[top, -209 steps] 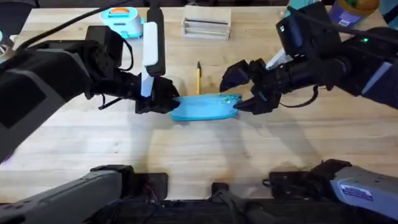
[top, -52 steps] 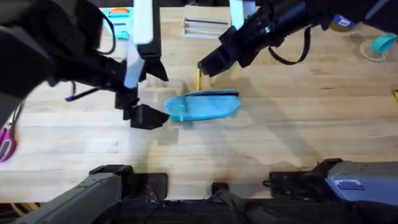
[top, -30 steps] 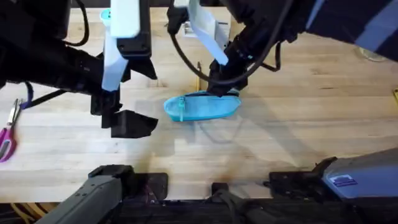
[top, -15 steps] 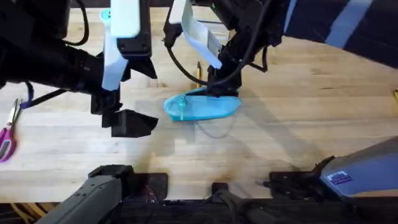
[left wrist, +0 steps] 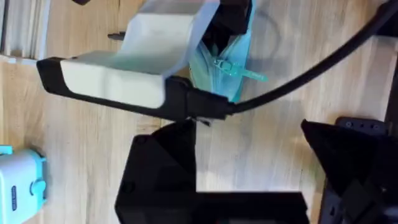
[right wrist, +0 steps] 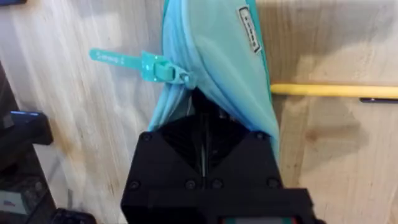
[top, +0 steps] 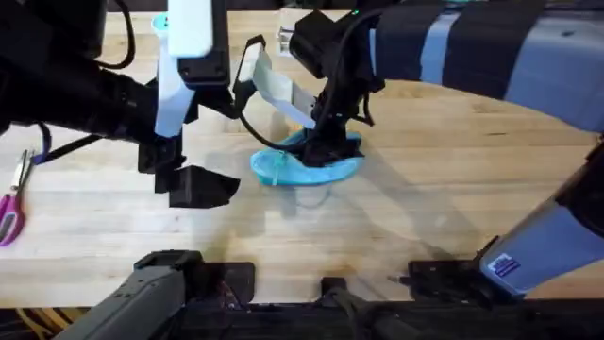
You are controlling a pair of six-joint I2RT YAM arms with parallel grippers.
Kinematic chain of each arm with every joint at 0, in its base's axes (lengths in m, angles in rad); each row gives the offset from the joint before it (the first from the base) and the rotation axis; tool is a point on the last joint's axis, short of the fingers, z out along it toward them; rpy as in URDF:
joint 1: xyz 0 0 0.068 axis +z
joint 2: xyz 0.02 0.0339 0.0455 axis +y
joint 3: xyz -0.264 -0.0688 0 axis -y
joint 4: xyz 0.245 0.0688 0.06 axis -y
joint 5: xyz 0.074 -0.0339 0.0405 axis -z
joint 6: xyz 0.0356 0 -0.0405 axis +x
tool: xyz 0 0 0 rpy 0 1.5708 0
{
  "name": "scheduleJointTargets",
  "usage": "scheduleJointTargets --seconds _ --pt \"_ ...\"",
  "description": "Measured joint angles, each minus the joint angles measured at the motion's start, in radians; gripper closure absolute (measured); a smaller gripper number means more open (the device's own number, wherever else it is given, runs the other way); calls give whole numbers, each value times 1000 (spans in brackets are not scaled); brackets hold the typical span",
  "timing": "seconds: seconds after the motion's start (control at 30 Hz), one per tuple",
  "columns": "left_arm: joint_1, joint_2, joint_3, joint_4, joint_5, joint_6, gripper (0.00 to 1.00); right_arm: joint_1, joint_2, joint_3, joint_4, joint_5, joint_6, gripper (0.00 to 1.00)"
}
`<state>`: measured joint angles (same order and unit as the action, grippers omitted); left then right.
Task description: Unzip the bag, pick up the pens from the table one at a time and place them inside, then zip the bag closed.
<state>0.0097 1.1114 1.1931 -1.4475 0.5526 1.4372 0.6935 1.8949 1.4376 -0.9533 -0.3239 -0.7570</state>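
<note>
The turquoise bag (top: 300, 170) lies mid-table, its zipper pull (right wrist: 118, 58) sticking out at the left end. My right gripper (top: 326, 149) reaches across from the right and stands on the bag's far edge. Its black fingers (right wrist: 186, 146) are shut, pushed into the open zipper mouth, which bunches up around them. One yellow pen (right wrist: 333, 91) lies on the table (top: 425, 208) just beyond the bag. My left gripper (top: 184, 175) hovers open and empty to the bag's left; its view shows the bag (left wrist: 235, 53) under the right arm's white link.
Pink-handled scissors (top: 9, 212) lie at the left edge. A turquoise toaster-like toy (left wrist: 22, 183) and a flat box (left wrist: 22, 28) sit at the back. The right arm's cable loops over the bag. Bare wood stretches right of and in front of the bag.
The right gripper swung from the bag's right end and came down on its far edge, which has bunched up. The left gripper drew back to the left, rose and opened.
</note>
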Motion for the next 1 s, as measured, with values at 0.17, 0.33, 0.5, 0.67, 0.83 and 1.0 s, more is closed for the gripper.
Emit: scheduleJointTargets --seconds 0.17,0.33,0.5,0.67,0.83,1.0 --pt "0 0 0 0 0 0 7 5 1 0 -1 3 1 762" --pt "0 0 0 0 0 0 7 13 2 2 -13 -12 0 58" --pt "0 0 0 0 0 0 7 17 -3 3 -19 -14 1 6" --pt "0 0 0 0 0 0 7 17 -19 2 -18 -10 1 6" --pt "0 0 0 0 0 0 7 17 -232 2 -38 -5 9 5" --pt "0 0 0 0 0 0 7 -10 -359 2 3 11 96 4"
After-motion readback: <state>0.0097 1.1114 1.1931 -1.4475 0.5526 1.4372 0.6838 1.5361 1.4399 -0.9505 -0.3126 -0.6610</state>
